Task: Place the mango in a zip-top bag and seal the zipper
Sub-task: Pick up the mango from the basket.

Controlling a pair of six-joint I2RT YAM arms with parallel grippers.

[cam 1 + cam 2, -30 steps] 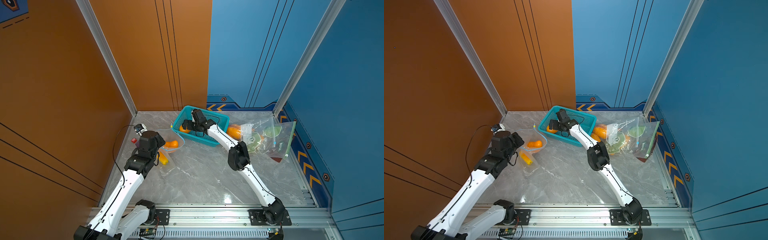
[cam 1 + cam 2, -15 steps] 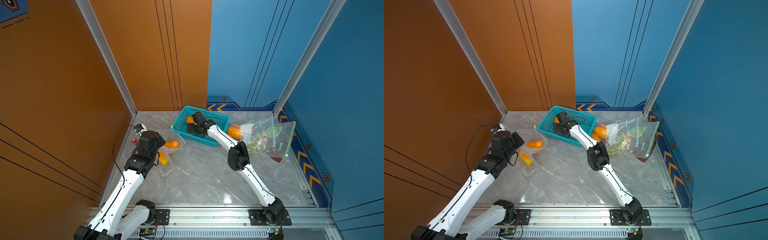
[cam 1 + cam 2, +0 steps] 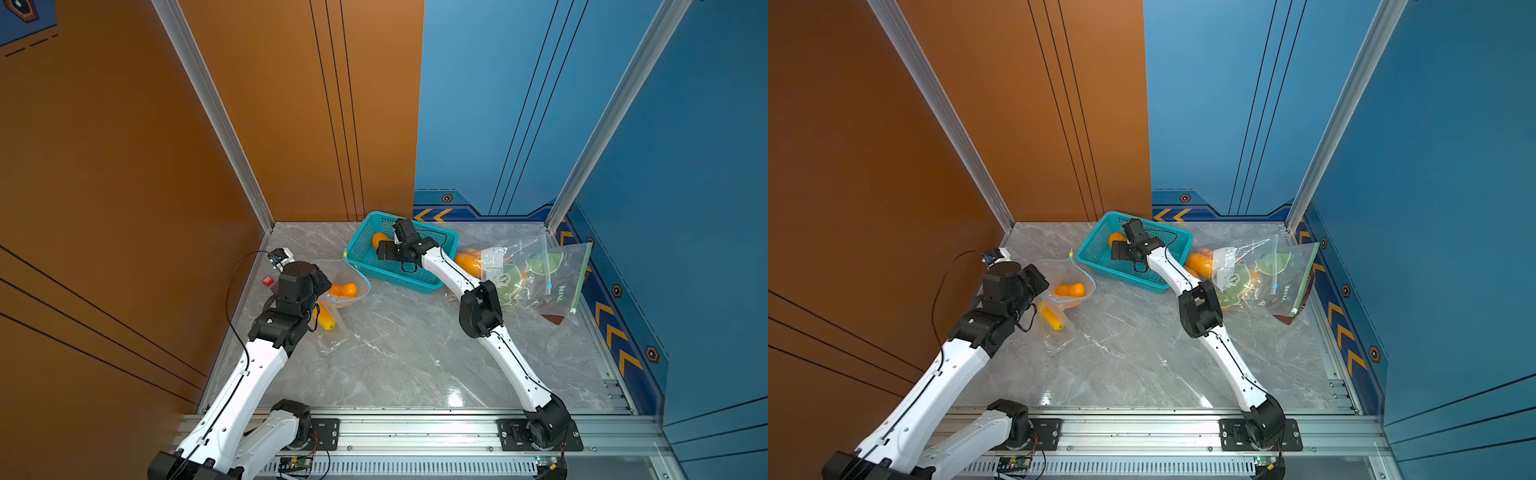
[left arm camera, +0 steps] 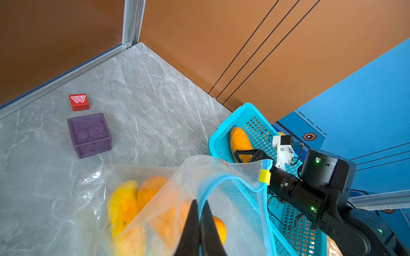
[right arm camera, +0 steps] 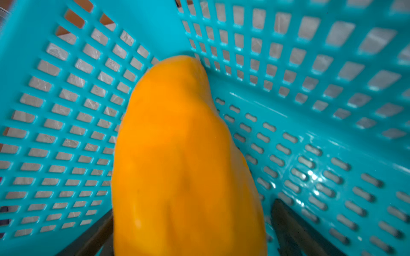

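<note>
Robot lab test cell: marble-look desk (image 3: 415, 357) boxed in by orange panels (image 3: 291, 104) beyond the left tool (image 4: 200, 202) and blue panels (image 3: 478, 104) beyond the right tool (image 3: 382, 251), joined by bare aluminium posts (image 3: 212, 108). Both arm bases (image 3: 540, 428) bolt to an aluminium rail (image 3: 415, 432) at the desk edge far behind the tools, with an exposed circuit board (image 3: 296, 462) just beside it.

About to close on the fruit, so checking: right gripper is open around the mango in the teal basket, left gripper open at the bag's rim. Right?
One slip: the left gripper is shut, pinching the rim of the zip-top bag, as the left wrist view shows. The rest stands.
</note>
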